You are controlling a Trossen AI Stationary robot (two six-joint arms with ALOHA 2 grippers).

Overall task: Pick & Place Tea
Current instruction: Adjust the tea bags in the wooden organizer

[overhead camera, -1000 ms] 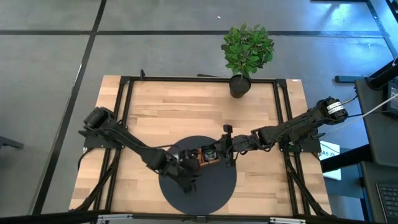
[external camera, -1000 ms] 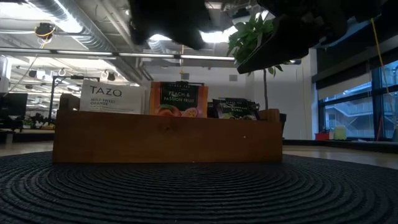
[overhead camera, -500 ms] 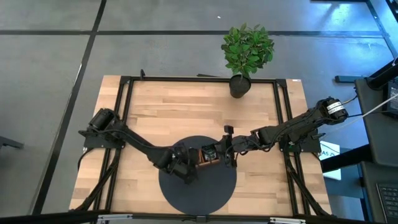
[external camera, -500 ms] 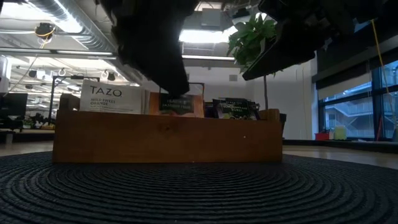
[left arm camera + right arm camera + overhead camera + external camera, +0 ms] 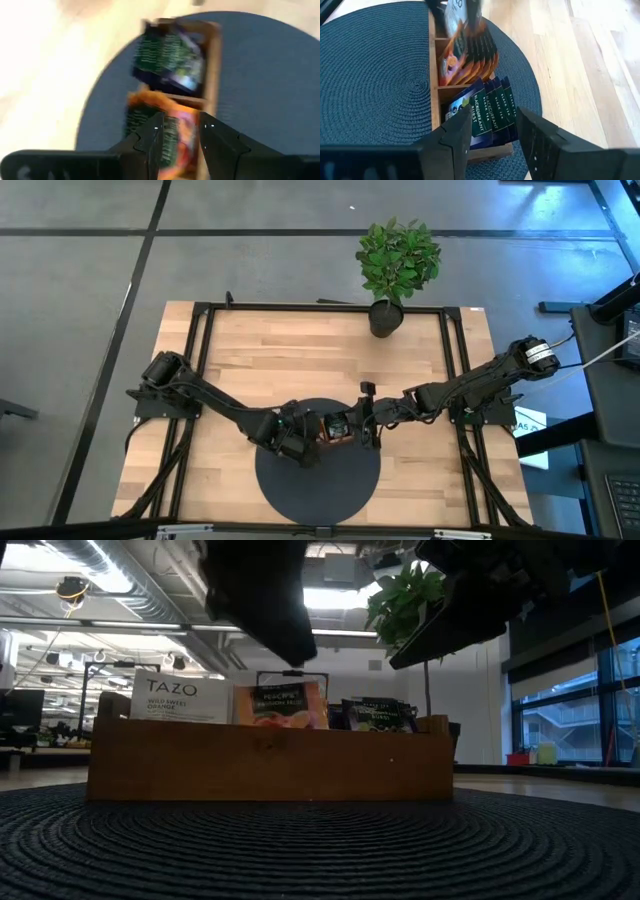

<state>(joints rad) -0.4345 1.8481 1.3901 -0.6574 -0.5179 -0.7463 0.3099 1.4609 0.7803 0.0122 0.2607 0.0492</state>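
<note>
A light wooden desk [image 5: 260, 370] with a butcher-block top sits in a black frame. A round dark woven placemat [image 5: 345, 480] lies on its near middle. On the placemat stands a brown wooden compartment tray [image 5: 270, 760]. A potted green plant [image 5: 396, 270] stands at the desk's far edge, right of centre.

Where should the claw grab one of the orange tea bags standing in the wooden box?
Probably by its top edge, coming straight down from above. The orange tea bags stand upright, packed side by side in the middle slot of the wooden box, so only their tops poke above the wall. The left claw hangs right over them, fingers apart. The right claw waits open beside the box.
</note>
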